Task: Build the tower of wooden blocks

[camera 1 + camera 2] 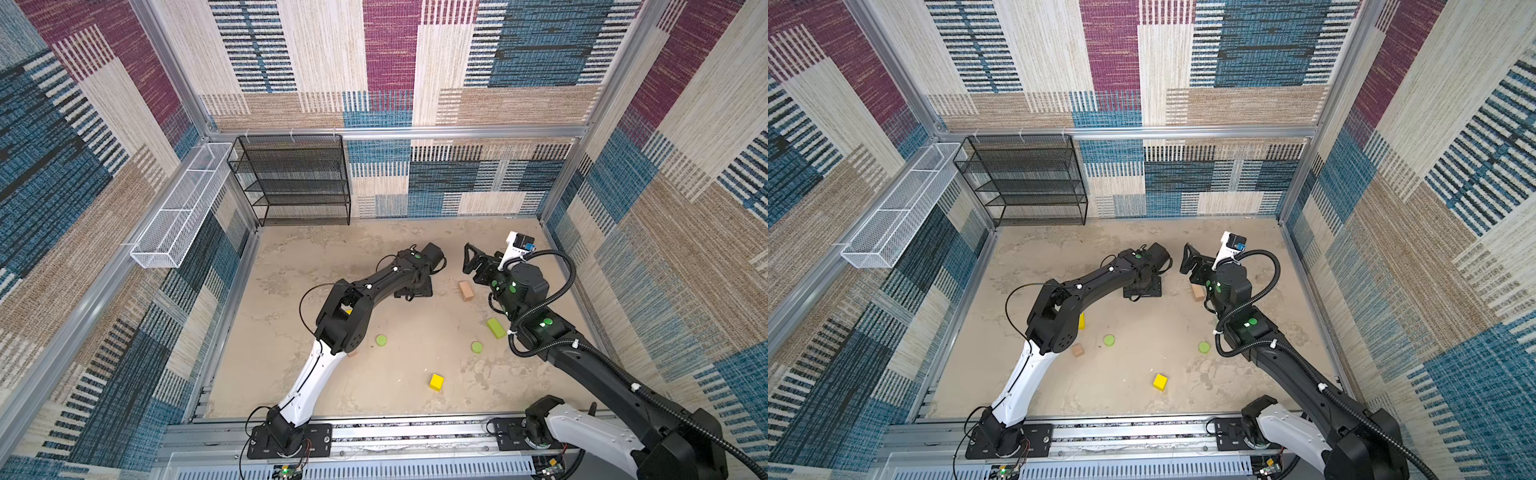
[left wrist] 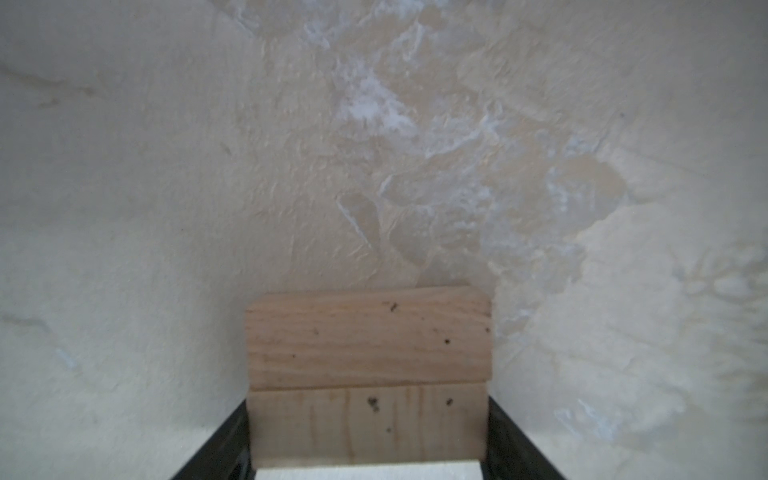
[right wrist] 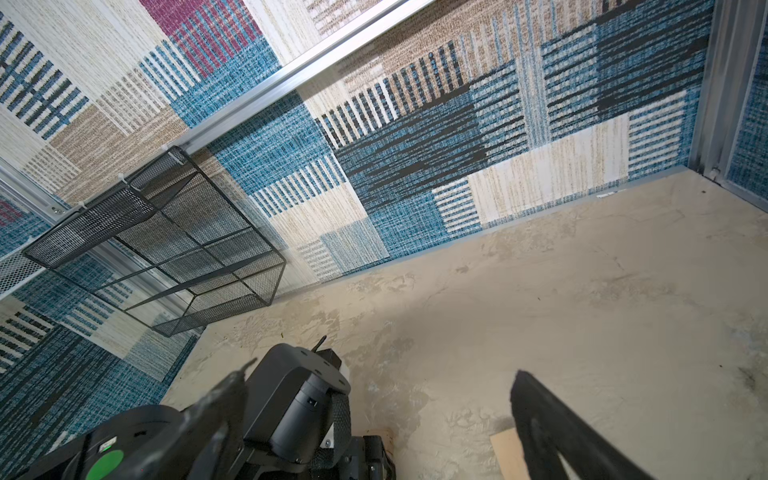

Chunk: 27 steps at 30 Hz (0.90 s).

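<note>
Plaster tabletop (image 2: 166,208): left hand (image 2: 368,403) apparently clamps tan bars (image 2: 368,336); right hand (image 3: 384,372) stands apart.

Both top views share the whole table (image 1: 374,395) from overhead; wrist cameras peer closely past left claw (image 2: 368,403) and right claw (image 3: 382,374).

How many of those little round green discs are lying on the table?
2: one green disc lies beside the left arm, another nearer the right arm. More might hide under the arms.

A black mesh shelf (image 1: 291,178) stands against the back wall (image 1: 457,178) (a white wire basket (image 1: 178,208) hangs beside it)
</note>
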Each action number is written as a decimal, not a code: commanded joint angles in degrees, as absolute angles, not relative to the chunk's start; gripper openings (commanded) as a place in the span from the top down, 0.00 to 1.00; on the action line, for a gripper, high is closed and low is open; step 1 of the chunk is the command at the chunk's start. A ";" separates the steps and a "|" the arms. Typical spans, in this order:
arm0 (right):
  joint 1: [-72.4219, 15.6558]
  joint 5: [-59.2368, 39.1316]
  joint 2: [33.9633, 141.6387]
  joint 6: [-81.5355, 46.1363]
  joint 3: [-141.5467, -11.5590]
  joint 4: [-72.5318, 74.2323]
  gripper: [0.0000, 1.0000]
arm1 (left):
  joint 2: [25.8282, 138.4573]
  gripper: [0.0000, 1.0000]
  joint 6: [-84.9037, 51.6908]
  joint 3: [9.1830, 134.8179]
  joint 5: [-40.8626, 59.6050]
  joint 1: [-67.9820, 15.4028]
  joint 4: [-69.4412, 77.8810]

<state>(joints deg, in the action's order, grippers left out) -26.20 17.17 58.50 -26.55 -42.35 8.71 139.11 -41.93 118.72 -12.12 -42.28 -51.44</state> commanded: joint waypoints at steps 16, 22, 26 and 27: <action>-26.02 17.58 58.72 -27.16 -42.27 9.52 0.01 | 140.73 0.01 -40.79 118.86 -14.20 -41.82 -57.03; -25.97 17.72 58.84 -27.16 -42.23 9.53 0.01 | 140.04 0.01 -40.06 118.92 -12.56 -41.80 -57.02; -25.93 17.58 58.84 -27.23 -42.20 9.63 0.01 | 138.83 0.01 -39.35 118.82 -11.63 -41.88 -57.04; -25.93 17.49 58.97 -27.25 -42.23 9.66 0.01 | 138.54 0.01 -39.17 118.69 -11.22 -41.92 -57.03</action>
